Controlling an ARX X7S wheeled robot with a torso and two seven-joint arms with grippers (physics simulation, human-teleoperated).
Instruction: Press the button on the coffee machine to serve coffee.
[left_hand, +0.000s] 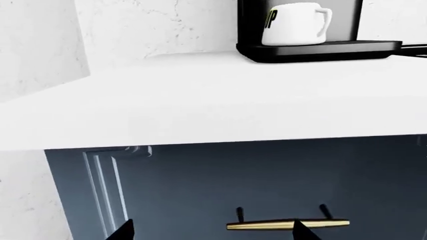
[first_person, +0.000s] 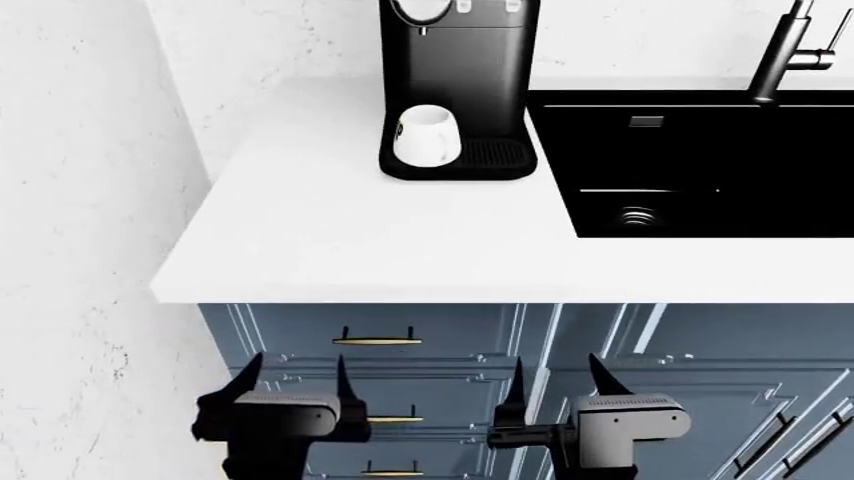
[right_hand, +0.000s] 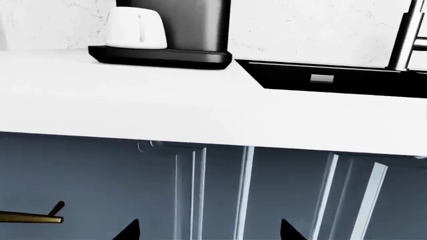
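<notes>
The coffee machine (first_person: 461, 70) is a tall black box at the back of the white counter (first_person: 347, 240), with a silver disc and pale buttons (first_person: 487, 8) at the top edge of the head view. A white mug (first_person: 426, 135) stands on its ribbed drip tray (first_person: 497, 155). The machine's base also shows in the left wrist view (left_hand: 320, 50) and the right wrist view (right_hand: 177, 30). My left gripper (first_person: 295, 385) and right gripper (first_person: 559, 385) are both open and empty, low in front of the blue cabinet drawers, well below the counter.
A black sink (first_person: 707, 160) with a steel faucet (first_person: 787, 50) lies right of the machine. A white wall (first_person: 80, 200) borders the counter on the left. Blue drawers carry brass handles (first_person: 378, 340).
</notes>
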